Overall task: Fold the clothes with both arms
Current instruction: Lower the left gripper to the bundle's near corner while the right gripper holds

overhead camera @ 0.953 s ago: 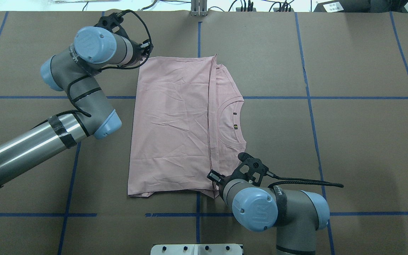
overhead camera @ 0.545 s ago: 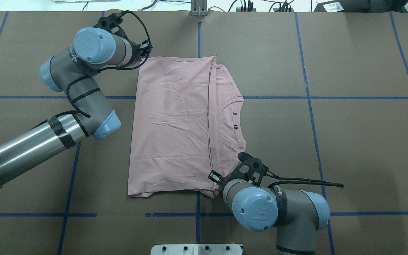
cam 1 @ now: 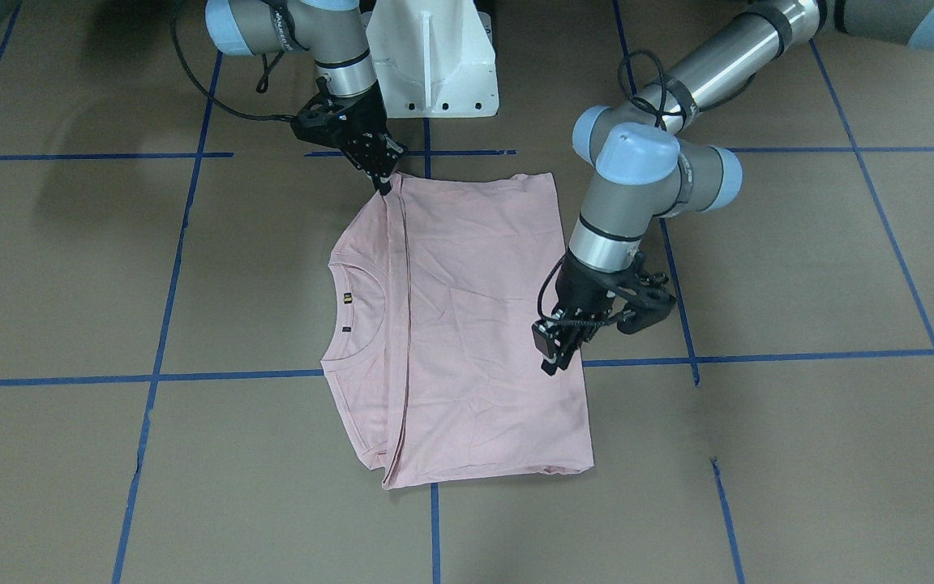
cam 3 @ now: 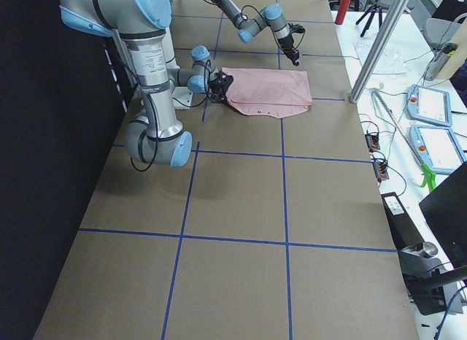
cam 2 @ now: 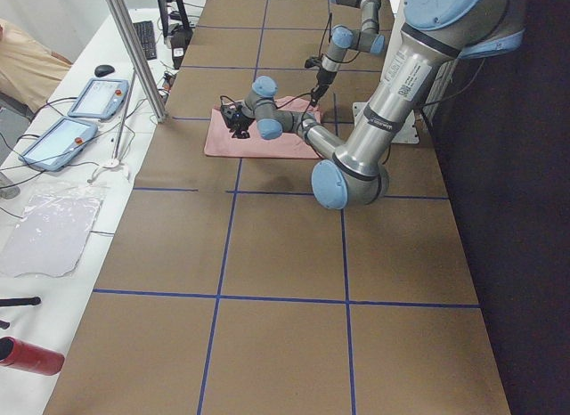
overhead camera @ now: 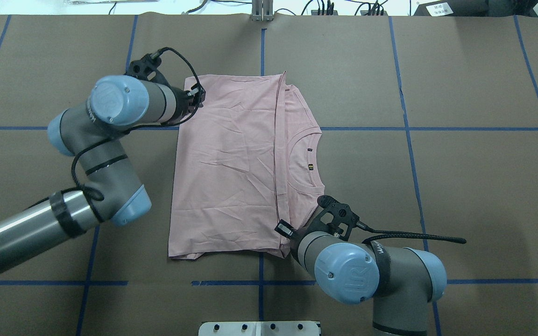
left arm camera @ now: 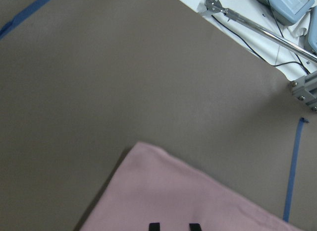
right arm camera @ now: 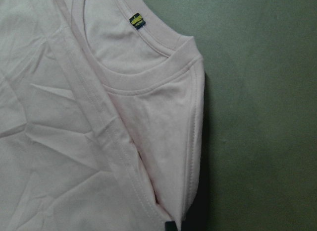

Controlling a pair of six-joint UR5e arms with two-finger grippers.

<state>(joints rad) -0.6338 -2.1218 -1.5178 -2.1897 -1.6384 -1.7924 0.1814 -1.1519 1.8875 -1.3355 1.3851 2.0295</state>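
The pale pink T-shirt [overhead camera: 231,163] lies folded flat on the brown table, its ribbed collar [overhead camera: 313,161] pointing right in the overhead view. My left gripper [cam 1: 552,361] hovers over the shirt's far left part. Its two black fingertips [left arm camera: 154,226] stand apart above the pink cloth [left arm camera: 198,201], so it is open. My right gripper [cam 1: 384,185] is at the shirt's near corner beside the folded hem. Its fingers meet in a point on the cloth edge [right arm camera: 166,218], shut on it. The shirt's front print is hidden.
The white pedestal base [cam 1: 434,65] stands just behind the shirt on the robot's side. Blue tape lines [overhead camera: 409,140] cross the table. Beyond the far edge are a metal post [cam 2: 134,50], two teach pendants [cam 2: 98,99] and cables. A red bottle [cam 2: 31,355] lies off the table.
My left arm has swung from the shirt's far left corner toward the robot, its gripper now over the shirt's left edge. My right arm has closed its gripper and risen slightly. The shirt has not moved, except for its near right corner, which is slightly lifted.
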